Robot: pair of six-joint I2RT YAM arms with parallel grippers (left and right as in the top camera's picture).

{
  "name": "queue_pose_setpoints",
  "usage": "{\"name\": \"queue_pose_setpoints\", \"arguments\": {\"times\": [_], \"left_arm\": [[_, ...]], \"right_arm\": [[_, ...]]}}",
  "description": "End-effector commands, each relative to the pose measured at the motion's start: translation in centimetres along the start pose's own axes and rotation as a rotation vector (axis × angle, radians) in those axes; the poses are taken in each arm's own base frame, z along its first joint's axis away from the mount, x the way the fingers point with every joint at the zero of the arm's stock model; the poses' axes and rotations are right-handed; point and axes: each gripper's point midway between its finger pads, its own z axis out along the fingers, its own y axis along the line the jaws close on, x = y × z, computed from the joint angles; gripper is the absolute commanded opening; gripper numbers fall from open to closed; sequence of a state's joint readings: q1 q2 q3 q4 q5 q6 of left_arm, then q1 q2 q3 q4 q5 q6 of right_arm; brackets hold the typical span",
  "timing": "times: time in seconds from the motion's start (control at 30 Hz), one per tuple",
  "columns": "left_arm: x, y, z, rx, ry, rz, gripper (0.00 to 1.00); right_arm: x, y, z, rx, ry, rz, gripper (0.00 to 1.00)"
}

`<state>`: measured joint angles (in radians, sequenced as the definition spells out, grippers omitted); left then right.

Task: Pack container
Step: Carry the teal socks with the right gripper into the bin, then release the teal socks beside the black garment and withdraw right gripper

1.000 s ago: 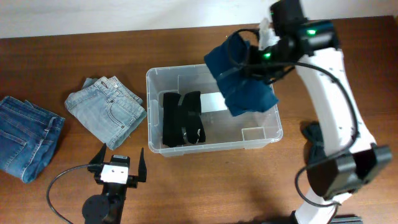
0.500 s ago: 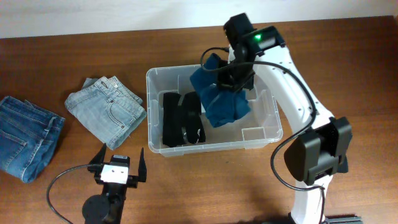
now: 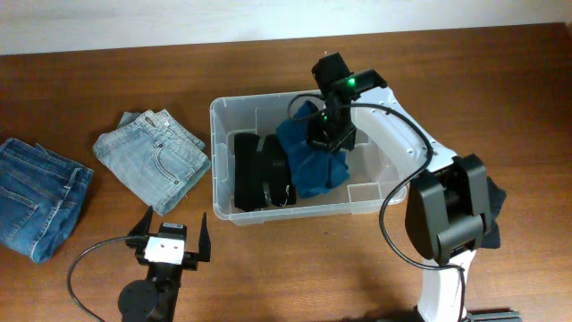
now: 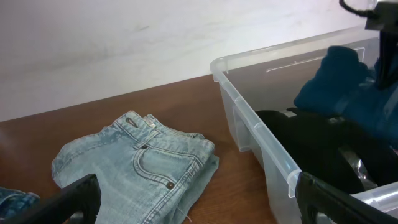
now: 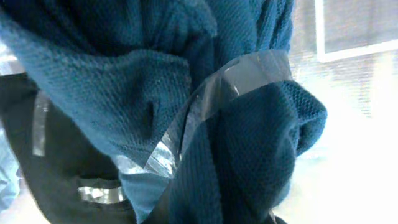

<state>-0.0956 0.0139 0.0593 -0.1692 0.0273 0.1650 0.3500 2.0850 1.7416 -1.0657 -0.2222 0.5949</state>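
R-wrist: mostly knit (image 5: 93,81); overhead: prob. in container (image 3: 375,200)

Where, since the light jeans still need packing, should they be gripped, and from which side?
Probably at the waistband, from above: the light jeans lie flat and folded, so a top-down pinch gathers the layers, and that thick edge looks easiest for jaws to catch.

container (image 3: 220,165): clear rectangular plastic bin, rounded corners, upright, lidless, mid-surface (image 3: 107,80). Black garment (image 3: 255,170) inside at 9 o'clock, blue knit (image 3: 313,174) centre.
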Motion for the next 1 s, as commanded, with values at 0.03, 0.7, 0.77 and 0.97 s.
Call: {"name": "queue_pose_setpoints", "arguments": {"times": [0.03,0.7,0.77,0.97], "left_arm": [[0.3,-0.1,0.1,0.006,0.000,0.016,0.99],[0.3,-0.1,0.1,0.006,0.000,0.016,0.99],[0.3,-0.1,0.1,0.006,0.000,0.016,0.99],[0.3,-0.1,0.1,0.006,0.000,0.016,0.99]], "right_arm": [[1.8,1.0,1.0,-0.018,0.046,-0.050,0.10],[-1.8,3.6,-10.4,-0.114,-0.185,-0.321,0.99],[-2.3,3.1,-13.8,-0.124,-0.235,-0.330,0.99],[-3.1,-2.7,-23.4,-0.049,-0.376,-0.215,0.99]]}}
